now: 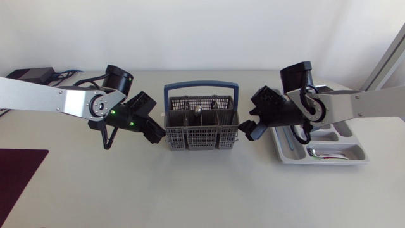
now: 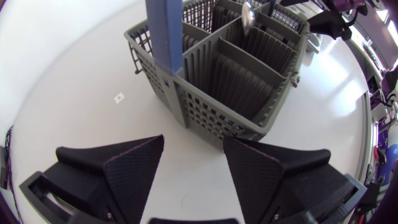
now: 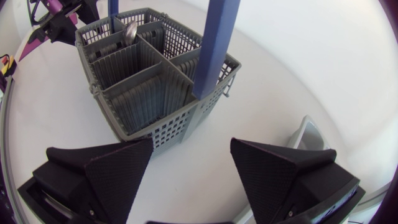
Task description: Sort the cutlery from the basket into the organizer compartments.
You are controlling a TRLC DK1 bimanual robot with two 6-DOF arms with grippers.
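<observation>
The grey cutlery basket (image 1: 190, 136) with a blue handle (image 1: 201, 87) stands mid-table, and a metal spoon (image 1: 198, 111) sticks up from a front compartment. My left gripper (image 1: 155, 134) hovers open just off the basket's left end, nothing between its fingers; its own view has the basket (image 2: 230, 81) and spoon (image 2: 247, 15) ahead of the left gripper (image 2: 189, 174). At the basket's right end my right gripper (image 1: 248, 130) is open and empty too. Ahead of the right gripper (image 3: 189, 174) are the basket (image 3: 149, 87) and spoon (image 3: 129, 31). The grey organizer (image 1: 281, 155) lies at the right.
Some cutlery (image 1: 326, 154) lies in the organizer's front compartment, and my right arm covers part of the tray. One corner of the organizer (image 3: 305, 134) shows beside my right gripper. A dark mat (image 1: 19, 177) lies front left, a black box (image 1: 31, 74) back left.
</observation>
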